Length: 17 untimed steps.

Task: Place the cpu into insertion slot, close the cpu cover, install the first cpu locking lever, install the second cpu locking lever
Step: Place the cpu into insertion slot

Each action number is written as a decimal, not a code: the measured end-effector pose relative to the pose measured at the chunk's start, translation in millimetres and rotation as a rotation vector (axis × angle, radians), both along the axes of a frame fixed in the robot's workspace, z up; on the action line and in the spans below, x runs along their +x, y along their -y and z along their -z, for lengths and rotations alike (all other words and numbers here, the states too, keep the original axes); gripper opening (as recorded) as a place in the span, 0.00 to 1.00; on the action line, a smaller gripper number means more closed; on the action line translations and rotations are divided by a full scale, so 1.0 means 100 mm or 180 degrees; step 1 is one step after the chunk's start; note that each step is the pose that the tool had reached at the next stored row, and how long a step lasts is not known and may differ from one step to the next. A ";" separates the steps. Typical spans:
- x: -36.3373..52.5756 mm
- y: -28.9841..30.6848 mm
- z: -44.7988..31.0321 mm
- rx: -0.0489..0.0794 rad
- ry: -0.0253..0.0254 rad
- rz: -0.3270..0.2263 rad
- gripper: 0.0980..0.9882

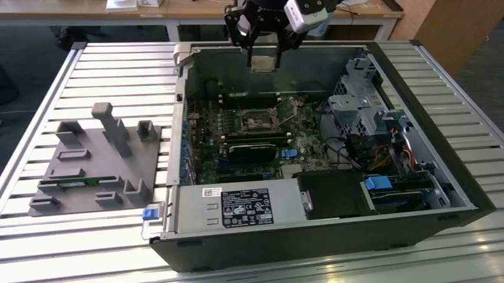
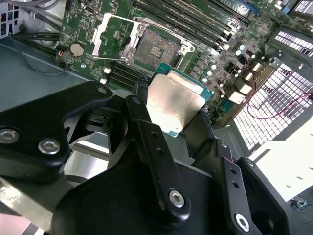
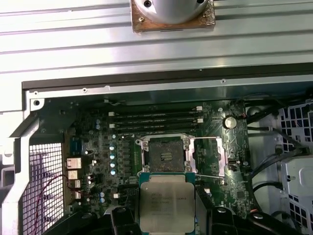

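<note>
Exterior view is showing the claw (image 1: 264, 63) hanging high over the open computer case (image 1: 315, 247), well above the insertion slot (image 1: 258, 122) on the green board below. Its black fingers (image 2: 142, 90) are pinching the cpu (image 2: 176, 103) by two opposite edges, so the claw is closing narrowly on the chip.

The cpu is lying flat between them, its silvery metal top facing up toward the wrist cameras and a green rim peeking out along its sides. It is close to square, with no clear long axis. In the first wrist view its edges are running parallel to the slot's rim.

The slot is sitting uncovered, its dark bed showing. The cpu cover (image 2: 101, 35) is lying swung open just beside it.

The case is resting on a slatted desk (image 1: 79, 65). A grey fixture block (image 1: 94, 171) is sitting well apart from the slot, toward the exterior view's left.
</note>
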State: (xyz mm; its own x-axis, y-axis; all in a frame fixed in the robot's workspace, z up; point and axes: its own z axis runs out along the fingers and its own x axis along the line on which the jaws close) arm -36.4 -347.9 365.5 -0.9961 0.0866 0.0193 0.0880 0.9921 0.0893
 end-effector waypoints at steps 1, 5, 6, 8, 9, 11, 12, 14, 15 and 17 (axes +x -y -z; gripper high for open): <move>0.000 0.000 0.000 0.0000 0.0000 0.0005 0.50; 0.000 0.000 0.000 0.0000 0.0000 0.0026 0.50; 0.000 0.000 0.000 0.0000 0.0000 0.0031 0.50; 0.000 0.000 0.000 0.0000 0.0000 0.0042 0.50; 0.000 0.000 0.000 0.0000 0.0000 0.0047 0.50; 0.000 0.000 0.000 0.0000 0.0000 0.0066 0.50; 0.000 0.000 0.001 0.0000 0.0000 0.0078 0.50; 0.000 0.000 0.001 -0.0001 0.0000 0.0110 0.50; 0.000 0.000 0.001 -0.0001 0.0000 0.0132 0.50; 0.000 0.000 0.002 -0.0001 0.0000 0.0181 0.50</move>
State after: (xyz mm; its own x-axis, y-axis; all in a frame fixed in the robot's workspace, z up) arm -36.4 -347.8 365.3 -0.9895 0.1431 0.0193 0.1442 0.9855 0.0891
